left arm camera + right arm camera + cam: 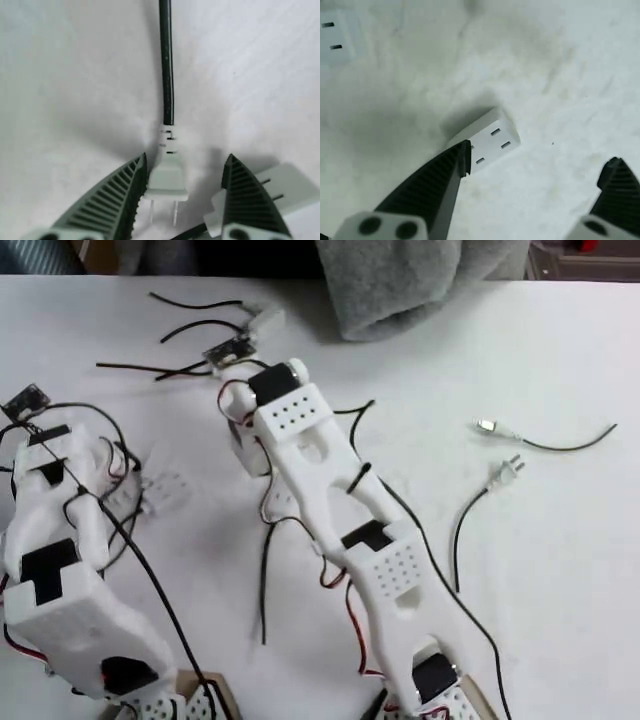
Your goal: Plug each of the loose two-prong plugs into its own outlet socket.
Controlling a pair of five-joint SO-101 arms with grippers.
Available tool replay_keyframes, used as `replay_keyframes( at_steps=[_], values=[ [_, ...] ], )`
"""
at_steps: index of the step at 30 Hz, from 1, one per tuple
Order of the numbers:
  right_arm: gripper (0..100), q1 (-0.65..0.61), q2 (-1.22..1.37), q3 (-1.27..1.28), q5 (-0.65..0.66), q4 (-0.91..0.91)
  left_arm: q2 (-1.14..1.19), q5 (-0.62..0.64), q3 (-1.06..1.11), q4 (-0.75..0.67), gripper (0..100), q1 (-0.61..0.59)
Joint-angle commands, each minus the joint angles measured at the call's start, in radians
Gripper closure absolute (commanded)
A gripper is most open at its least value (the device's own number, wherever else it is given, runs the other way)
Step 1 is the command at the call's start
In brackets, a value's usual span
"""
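The left gripper (186,160) is spread open over the white table (60,75), its ribbed fingers (115,200) on either side of a white two-prong plug (167,177). The plug lies flat, close against one finger with a clear gap to the other, and its prongs point toward the wrist. Its black cord (167,65) runs straight away from the gripper. A white outlet socket block (292,185) lies just behind the other finger, showing two slots.

The right gripper (540,155) is also wide open and holds nothing. The tip of one finger (435,185) overlaps the edge of a white socket block (490,140) that lies at an angle on the table, slot pairs facing up; whether they touch cannot be told. Another socket block (332,32) lies farther off.

In the high view, two more plugs lie well apart from the arms: a two-prong plug (513,466) with a curved black cord, and a smaller plug (487,426) just beyond it. A grey cloth (400,280) hangs over the far edge of the table.
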Motion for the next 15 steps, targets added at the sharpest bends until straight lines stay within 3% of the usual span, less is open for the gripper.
replay_keyframes(
  at_steps=[1, 4, 15],
  values=[
    [60.4, -0.008, -0.018, -0.006, 0.011, 0.001, -0.058, 0.071, 0.015, -0.015, 75, 0.018],
    [60.4, -0.008, -0.018, -0.006, 0.011, 0.001, -0.058, 0.081, 0.018, -0.017, 76, 0.018],
    [60.4, -0.008, -0.018, -0.005, 0.011, 0.001, -0.058, 0.08, 0.02, -0.015, 95, 0.018]
  ],
)
